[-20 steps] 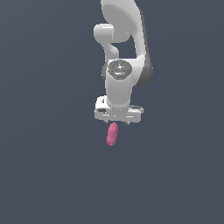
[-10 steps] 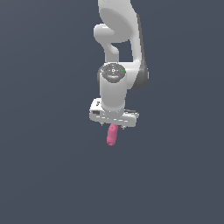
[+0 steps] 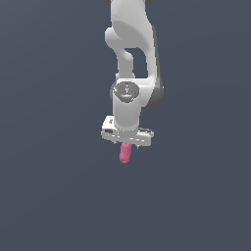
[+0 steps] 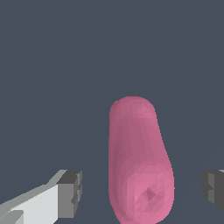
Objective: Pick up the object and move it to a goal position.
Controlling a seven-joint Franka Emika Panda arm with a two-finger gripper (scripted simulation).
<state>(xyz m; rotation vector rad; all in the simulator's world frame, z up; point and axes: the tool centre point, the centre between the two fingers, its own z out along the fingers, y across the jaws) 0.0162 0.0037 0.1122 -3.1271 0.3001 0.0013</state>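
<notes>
The pink capsule-like object (image 3: 124, 154) lies on the plain dark grey surface, just below the white hand in the exterior view. In the wrist view the object (image 4: 139, 166) fills the middle, seen end-on, with its length running away from the camera. My gripper (image 3: 126, 146) is directly over it and open (image 4: 142, 190). One dark fingertip (image 4: 70, 192) and the other (image 4: 214, 188) stand on either side of the object, each with a gap to it. Neither touches it.
A flat dark grey surface (image 3: 49, 196) extends all around. The white arm (image 3: 130, 59) rises straight above the hand. No goal marker shows in either view.
The hand has come down toward the pink object and shifted slightly to the exterior view's left. The object has not moved.
</notes>
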